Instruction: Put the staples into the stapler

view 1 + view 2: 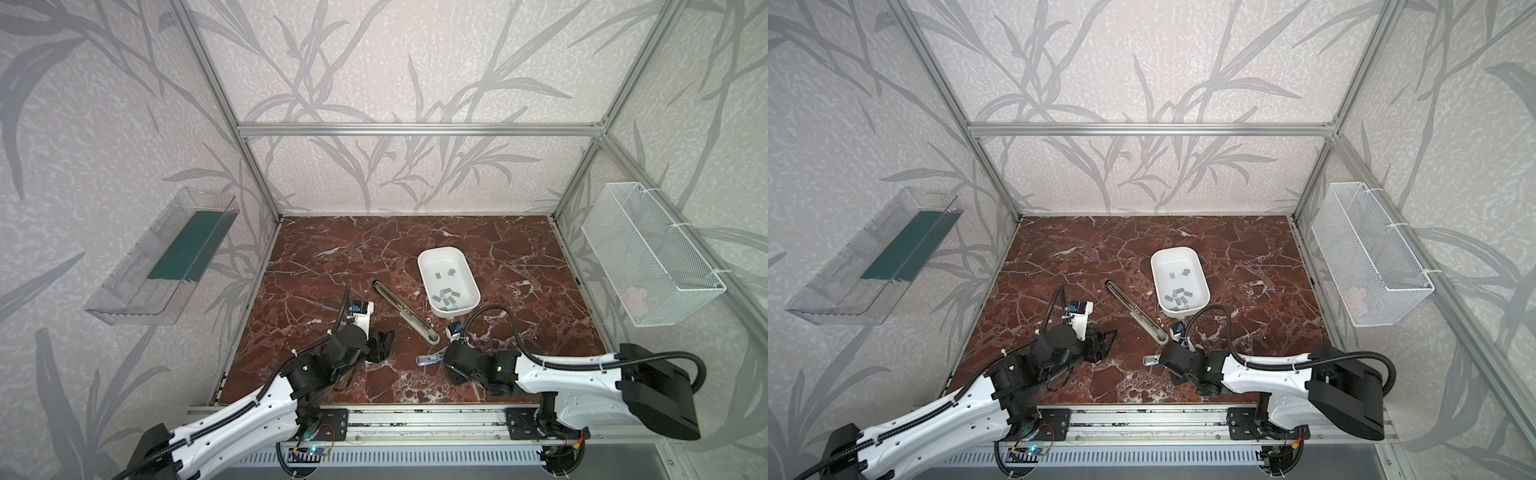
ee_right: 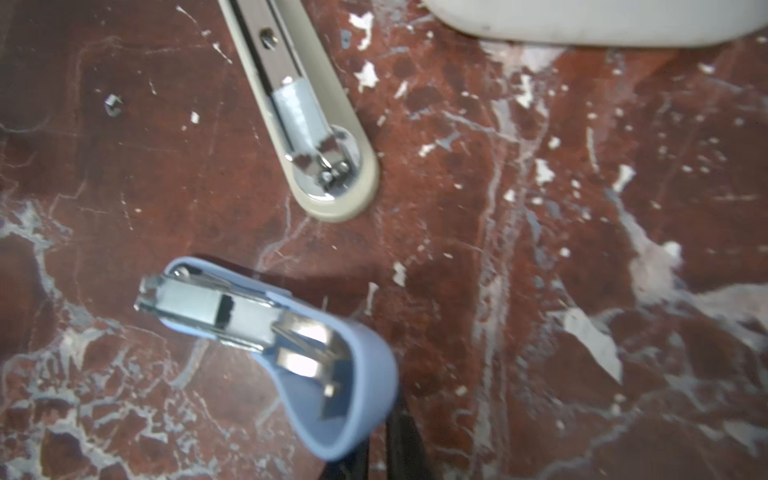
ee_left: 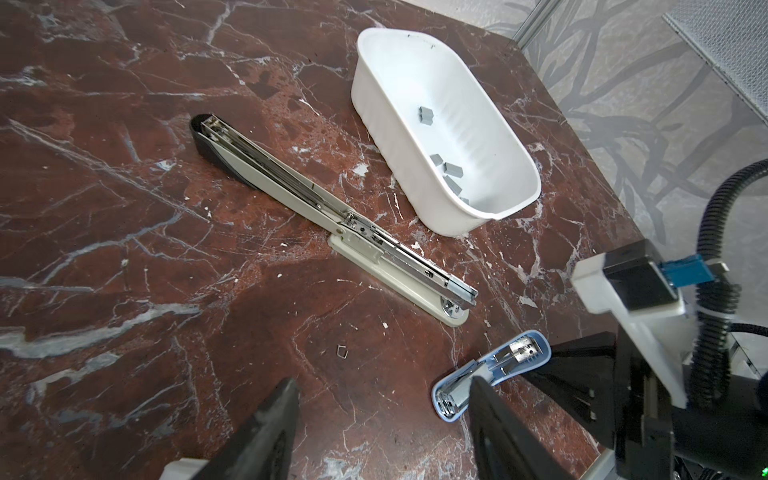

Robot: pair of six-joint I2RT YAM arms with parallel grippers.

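Observation:
Several grey staples (image 1: 446,297) (image 1: 1181,297) (image 3: 446,166) lie in a white tub (image 1: 420,266) (image 3: 395,137) right of centre in both top views. A small blue stapler (image 1: 428,359) (image 1: 1150,360) (image 3: 490,378) (image 2: 266,332) sits near the table's front, its metal inside showing. My right gripper (image 3: 552,361) (image 2: 386,436) is slightly open at its rounded rear end. My left gripper (image 1: 384,343) (image 3: 382,380) hovers open to the left of it, with only bare table between its fingers.
A long beige stapler (image 1: 405,311) (image 3: 324,216) (image 2: 299,104) lies opened flat between the tub and my left gripper. One loose bent staple (image 3: 341,351) lies on the marble. A wire basket (image 1: 652,257) and a clear tray (image 1: 166,262) hang on the side walls.

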